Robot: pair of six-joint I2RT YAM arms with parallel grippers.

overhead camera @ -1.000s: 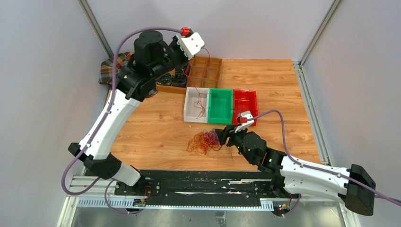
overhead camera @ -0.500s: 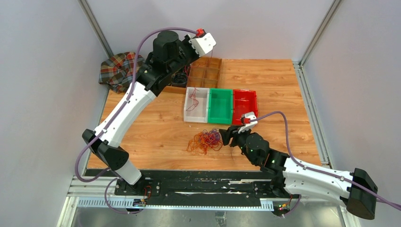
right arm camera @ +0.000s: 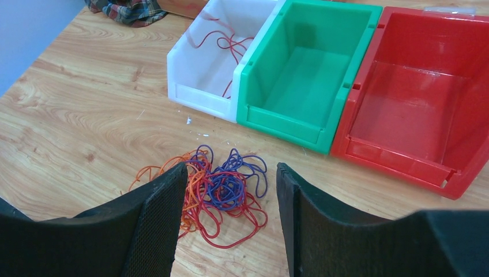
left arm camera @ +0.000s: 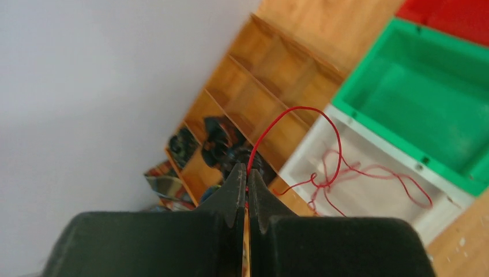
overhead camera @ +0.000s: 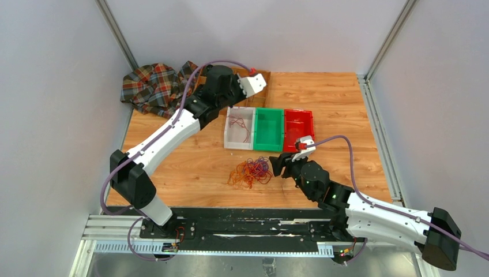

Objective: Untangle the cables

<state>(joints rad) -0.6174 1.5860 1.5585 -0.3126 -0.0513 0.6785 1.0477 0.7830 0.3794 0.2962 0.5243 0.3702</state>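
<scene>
table [right arm camera: 69, 115]: matt wood grain | red bin [right arm camera: 398, 158]: glossy plastic | plaid cloth [overhead camera: 150, 83]: woven | cables [right arm camera: 222, 190]: smooth | right hand [right arm camera: 230, 173] pads: rough, matt black

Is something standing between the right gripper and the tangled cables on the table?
Nothing visible does. The open right gripper faces the tangled cables directly; only bare table lies between. The white bin, green bin and red bin stand beyond the tangle.

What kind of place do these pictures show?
Probably a robotics lab cell: the left arm and right arm are bolted to a rail by a wooden table, plain walls enclose it, and a white bin, green bin and red bin stand near tangled cables.
</scene>
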